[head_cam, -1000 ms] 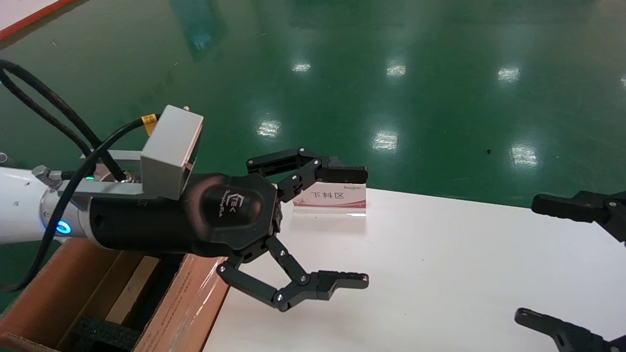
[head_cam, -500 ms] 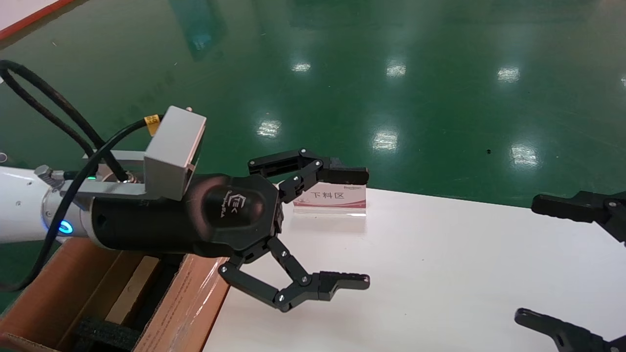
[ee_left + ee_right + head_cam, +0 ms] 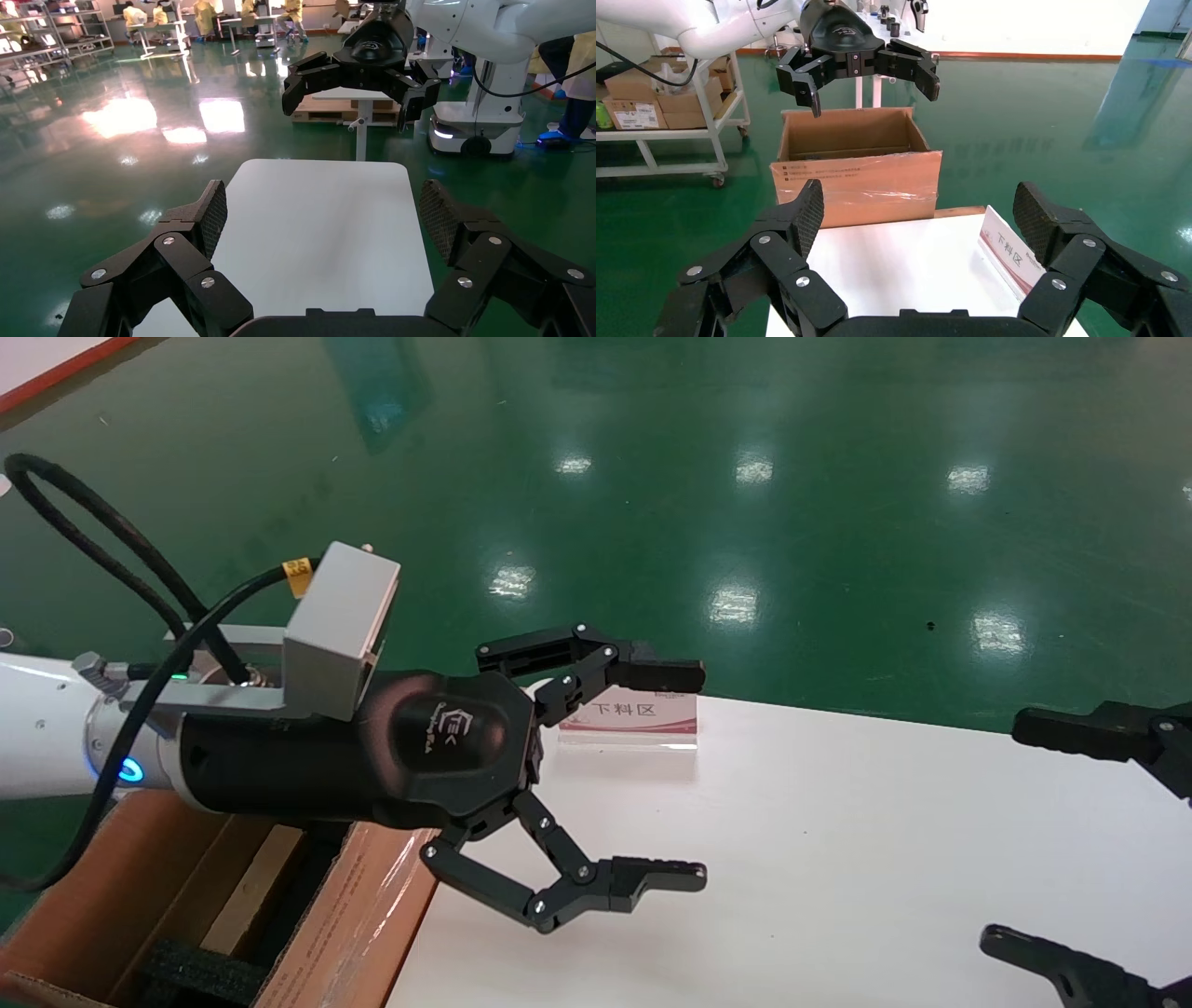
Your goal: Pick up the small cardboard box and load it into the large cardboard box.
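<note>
**Both grippers wide and empty over the white table**

Reaching in from the left, the left arm lies nearly level, its black wrist housing hanging over the near flap of the large box (image 3: 363, 915). The left gripper (image 3: 689, 770) points out across the table (image 3: 838, 859), jaws spread wide, one finger high and one low, with nothing between them and nothing touched. Its upper finger crosses in front of the small sign (image 3: 633, 719) that stands at the table's far edge.

At the right edge of the head view the right gripper (image 3: 1010, 836) pokes in above the table, also spread wide and empty. Its own wrist camera looks straight across the tabletop at the large box, which stands off the table's end with its flaps up, glossy tape on the near flap.

Inside the large box, black foam (image 3: 200, 975) lies at the bottom beside a pale brown slab (image 3: 247, 891); I cannot tell from here whether that slab is the small box. No small box shows on the table.
</note>
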Motion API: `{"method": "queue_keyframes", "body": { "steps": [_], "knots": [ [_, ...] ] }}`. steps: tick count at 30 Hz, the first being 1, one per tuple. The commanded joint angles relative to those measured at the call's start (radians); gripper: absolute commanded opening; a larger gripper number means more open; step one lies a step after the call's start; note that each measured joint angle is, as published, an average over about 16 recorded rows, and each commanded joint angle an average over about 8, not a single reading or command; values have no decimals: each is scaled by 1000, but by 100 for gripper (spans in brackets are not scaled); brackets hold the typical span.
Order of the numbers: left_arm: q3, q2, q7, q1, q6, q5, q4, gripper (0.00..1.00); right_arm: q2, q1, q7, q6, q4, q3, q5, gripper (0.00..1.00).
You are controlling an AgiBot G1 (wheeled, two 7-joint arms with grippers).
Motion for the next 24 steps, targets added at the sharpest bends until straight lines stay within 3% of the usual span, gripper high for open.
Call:
{"method": "queue_keyframes", "body": {
  "steps": [1, 24],
  "knots": [
    [2, 0, 0, -1, 0, 0, 0, 100, 0, 0, 0, 0, 0, 0, 0, 100],
    [20, 0, -1, -11, -3, 3, 1, 100, 0, 0, 0, 0, 0, 0, 0, 100]
  ]
}}
